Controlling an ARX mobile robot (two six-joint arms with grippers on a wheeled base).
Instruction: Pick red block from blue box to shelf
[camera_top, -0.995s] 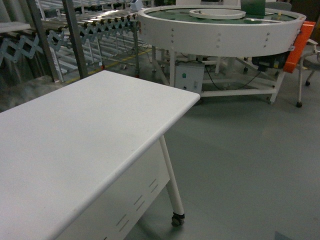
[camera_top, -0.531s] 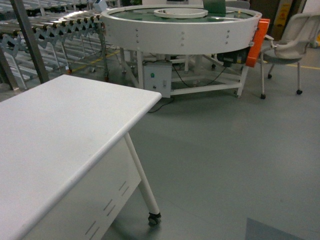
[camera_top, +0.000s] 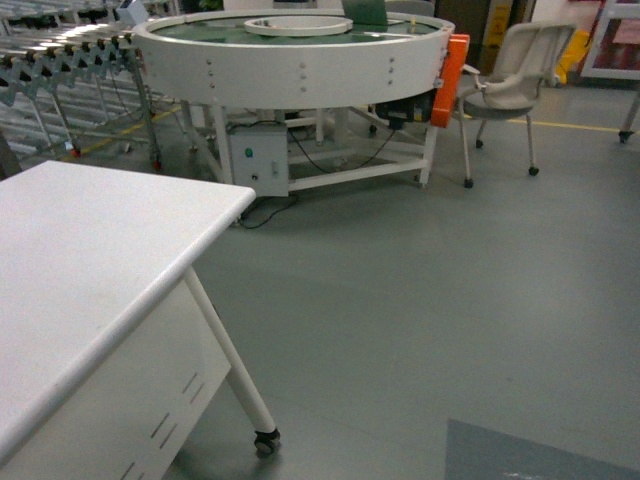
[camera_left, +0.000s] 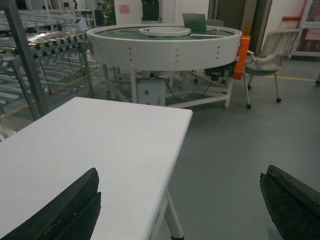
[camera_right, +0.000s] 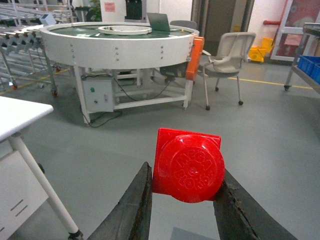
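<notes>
The red block (camera_right: 189, 165) is pinched between the two dark fingers of my right gripper (camera_right: 185, 171), its round stud facing the camera, held in the air above the grey floor. My left gripper (camera_left: 181, 175) is open, empty, over the edge of the white table (camera_left: 115, 140). A steel rack, the shelf (camera_right: 294, 60), stands at the right edge of the right wrist view with a dark blue crate (camera_right: 310, 64) on it. The blue box is out of view. Neither gripper shows in the head view.
A round white conveyor (camera_top: 300, 60) stands ahead on a frame with a control box (camera_top: 258, 165) under it. A roller conveyor (camera_top: 60, 50) runs at the back left. A grey chair (camera_top: 510, 70) stands to its right. Grey floor (camera_top: 430, 300) lies ahead.
The head view has swung to the right: the white table and round conveyor slid left, the steel uprights left the frame, and the chair came fully into view.
</notes>
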